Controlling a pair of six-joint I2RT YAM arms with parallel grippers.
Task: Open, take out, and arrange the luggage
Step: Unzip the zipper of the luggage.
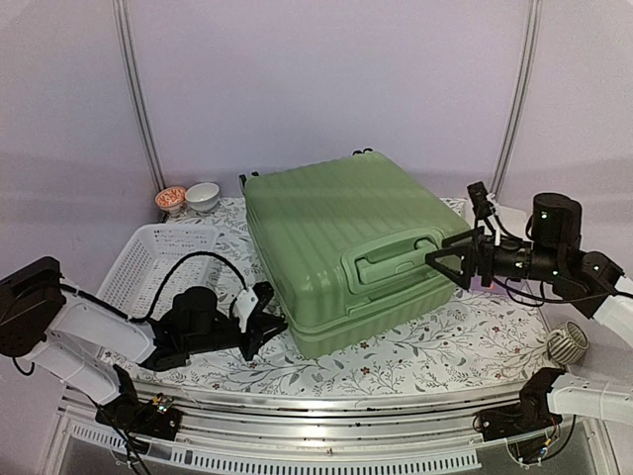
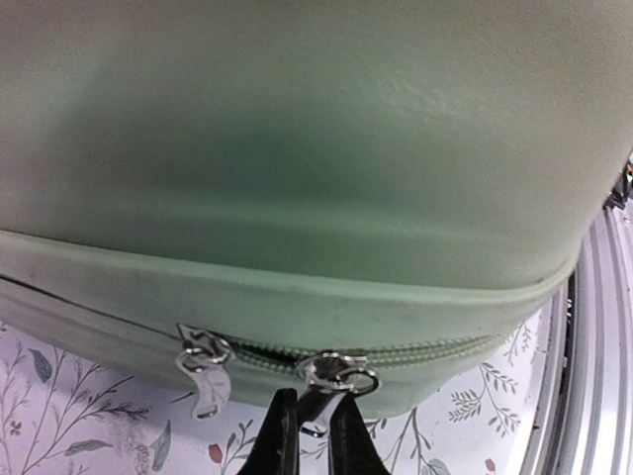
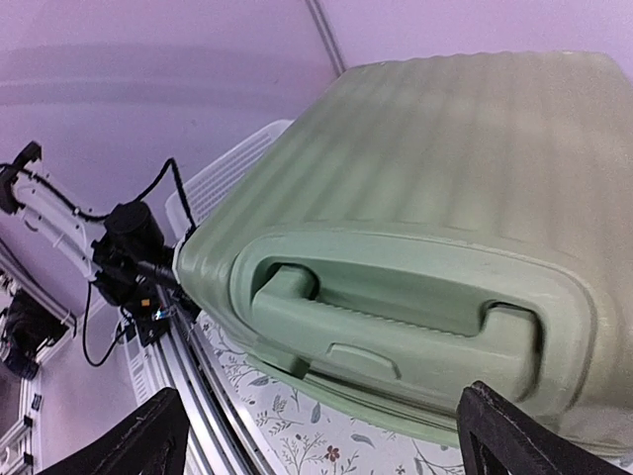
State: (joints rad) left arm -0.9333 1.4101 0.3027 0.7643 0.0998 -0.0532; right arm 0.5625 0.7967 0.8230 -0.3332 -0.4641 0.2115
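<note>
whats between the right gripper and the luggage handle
Nothing. In the right wrist view the open right gripper faces the luggage's handle directly, with no other thing between them; the top view shows the same.

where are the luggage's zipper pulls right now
Left wrist view: on the seam of the luggage, at its near left corner, just above the floral tablecloth. One zipper pull hangs free; the other pull is pinched in the left gripper.
</note>
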